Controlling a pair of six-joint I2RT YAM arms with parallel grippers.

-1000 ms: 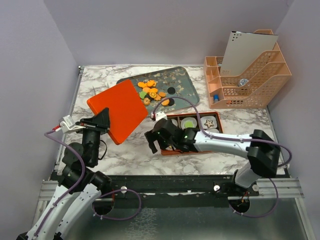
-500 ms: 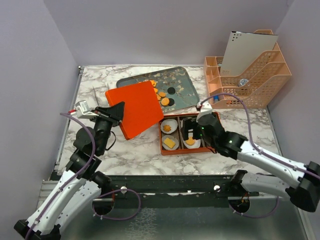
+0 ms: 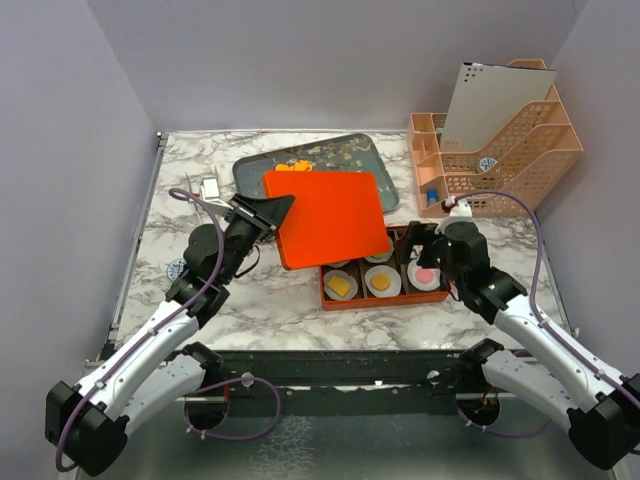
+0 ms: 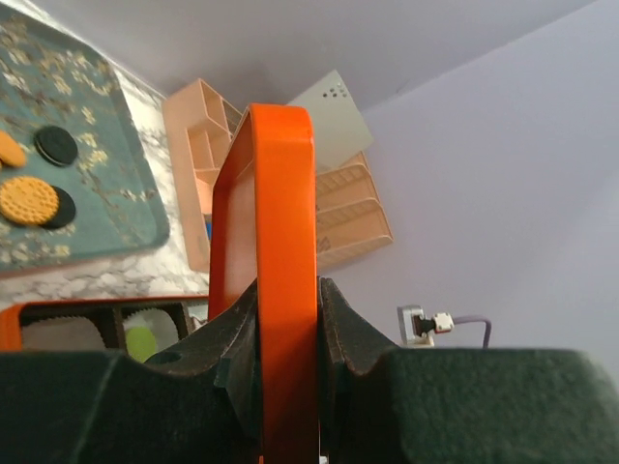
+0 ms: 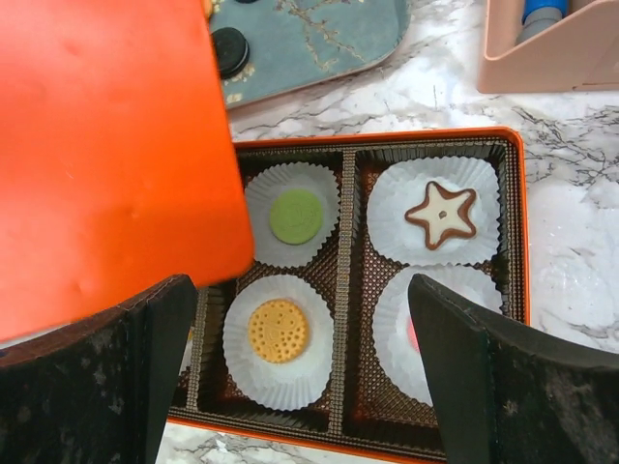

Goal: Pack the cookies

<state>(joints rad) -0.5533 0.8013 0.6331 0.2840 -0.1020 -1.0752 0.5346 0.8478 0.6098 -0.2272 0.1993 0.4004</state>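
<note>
Over the near-centre of the marble-pattern tabletop [image 3: 270,297] — left tool [image 3: 262,212] clenched on the edge of the flat orange rectangular lid [image 3: 330,215], jaws pinching its rim. The lid hangs roughly level above the left part of the orange compartment box [image 3: 372,304] and the near side of the teal floral tray [image 3: 345,150]. Right tool [image 3: 424,252] released, jaws wide, over the box's right end, holding nothing.

Cookies: the ones in the box sit one to a white paper cup [image 5: 266,246].
- green round cookie [image 5: 295,215]
- brown-and-white star cookie [image 5: 442,215]
- orange round cookie [image 5: 278,330]
- pink cookie [image 3: 426,273]
- yellow square cookie [image 3: 340,287], near-left compartment

A few are loose on the tray at far-centre: a black round cookie [image 5: 229,48] and an orange biscuit [image 4: 27,200]. The lid hides the near part of the tray from above.

Handling, my read:
- Cookies are light, stiff and brittle — likely to chip under a hard pinch and skate on the glossy tray.
- Take them across opposite rim edges with a gentle close. Grip the star across its body, not the points.
- The lid looks light, rigid and slick. A one-edge grip invites sag, so lower it level or its rim could catch the cups.

Peach mesh organiser [image 3: 500,160] at the far right corner, well apart.
</note>
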